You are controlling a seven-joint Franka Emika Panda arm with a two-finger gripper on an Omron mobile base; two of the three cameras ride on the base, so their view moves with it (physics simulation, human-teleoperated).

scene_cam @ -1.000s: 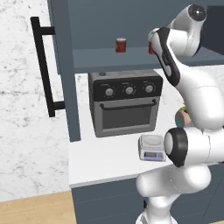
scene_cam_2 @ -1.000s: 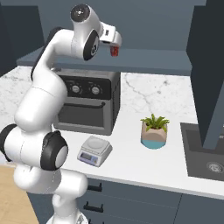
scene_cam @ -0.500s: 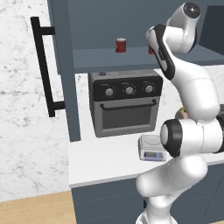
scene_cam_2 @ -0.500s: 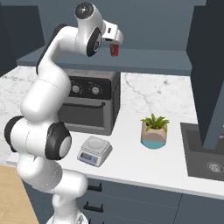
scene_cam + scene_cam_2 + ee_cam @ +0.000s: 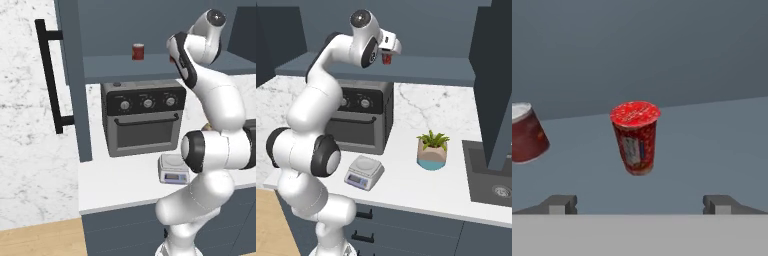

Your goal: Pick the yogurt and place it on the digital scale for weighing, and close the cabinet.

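Nearest to you, the digital scale sits at the front of the counter, just before the toaster oven. Its platform is bare and faces up, so it is ready to receive a load. In the left base view the arm's elbow covers the scale's right edge.

Above it, the gripper is raised to shelf height. Its fingers are spread wide with nothing between them. In the hand view the two tips stand either side of the yogurt, which is centred ahead but not yet between them. This reads as alignment for a side grasp.

The yogurt stands upright on the open cabinet's shelf. In the left base view only a sliver of it shows beneath the hand. A red can stands to one side of it, cut off by the hand view's edge; you see it whole in the left base view.

The cabinet door hangs open, its black handle sticking out to the left. The hinge side and upper shelves are cropped.
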